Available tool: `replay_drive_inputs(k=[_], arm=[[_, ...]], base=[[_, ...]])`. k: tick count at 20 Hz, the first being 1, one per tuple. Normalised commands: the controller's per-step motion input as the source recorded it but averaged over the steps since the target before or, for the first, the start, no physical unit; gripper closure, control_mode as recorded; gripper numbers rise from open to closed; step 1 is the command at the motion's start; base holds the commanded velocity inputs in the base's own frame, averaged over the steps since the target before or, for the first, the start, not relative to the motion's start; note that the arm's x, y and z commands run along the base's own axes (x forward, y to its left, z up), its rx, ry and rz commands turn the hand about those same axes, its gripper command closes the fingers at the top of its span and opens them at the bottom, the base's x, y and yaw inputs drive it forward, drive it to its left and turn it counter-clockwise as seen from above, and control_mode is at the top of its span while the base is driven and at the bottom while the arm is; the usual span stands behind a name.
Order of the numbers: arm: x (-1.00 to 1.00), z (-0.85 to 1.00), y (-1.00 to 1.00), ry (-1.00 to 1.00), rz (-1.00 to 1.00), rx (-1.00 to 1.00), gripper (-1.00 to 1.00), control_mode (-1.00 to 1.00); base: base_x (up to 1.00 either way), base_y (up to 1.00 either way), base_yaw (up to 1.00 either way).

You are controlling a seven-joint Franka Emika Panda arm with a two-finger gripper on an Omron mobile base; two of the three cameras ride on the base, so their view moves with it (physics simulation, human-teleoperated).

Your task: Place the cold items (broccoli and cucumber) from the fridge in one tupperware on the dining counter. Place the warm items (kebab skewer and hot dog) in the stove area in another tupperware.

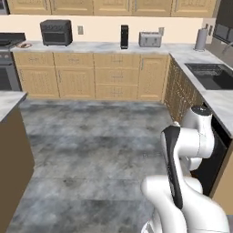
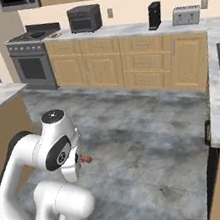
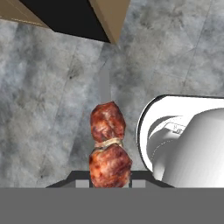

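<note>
Grey mottled floor [image 3: 52, 109] below the hand. Kebab skewer [image 3: 108, 146] clamped between the gripper [image 3: 109, 183] fingers, two browned meat chunks stacked, metal tip pointing away over the floor toward a wooden cabinet corner [image 3: 111, 22]. From the right base, a red bit of the skewer shows beside the folded arm [image 2: 58, 151]. Back counter [image 1: 104, 47] carries toaster oven [image 1: 56, 32], toaster [image 1: 149, 39], paper towel roll [image 1: 200, 39]. Stove [image 2: 33, 61] far left.

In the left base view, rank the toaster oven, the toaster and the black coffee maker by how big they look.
1. Toaster oven: largest.
2. Toaster and coffee maker: look alike in size, one wide, one tall; unranked.
All stand on the back counter, so nearness hardly matters.
</note>
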Motion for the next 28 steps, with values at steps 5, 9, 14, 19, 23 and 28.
replay_drive_inputs(k=[5, 9, 14, 19, 23, 28], arm=[[0.00, 0.00, 0.00, 0.00, 0.00, 0.00, 1.00, 1.00], [0.00, 0.00, 0.00, 0.00, 0.00, 0.00, 1.00, 1.00], [0.00, 0.00, 0.00, 0.00, 0.00, 0.00, 1.00, 1.00], [0.00, 0.00, 0.00, 0.00, 0.00, 0.00, 1.00, 1.00], [0.00, 0.00, 0.00, 0.00, 0.00, 0.00, 1.00, 1.00], [0.00, 0.00, 0.00, 0.00, 0.00, 0.00, 1.00, 1.00]], base=[[-1.00, 0.26, 0.00], [-1.00, 0.15, 0.09], [-1.00, 0.17, 0.09], [-1.00, 0.29, 0.09], [-1.00, 0.22, 0.11], [-1.00, 0.31, 0.08]])
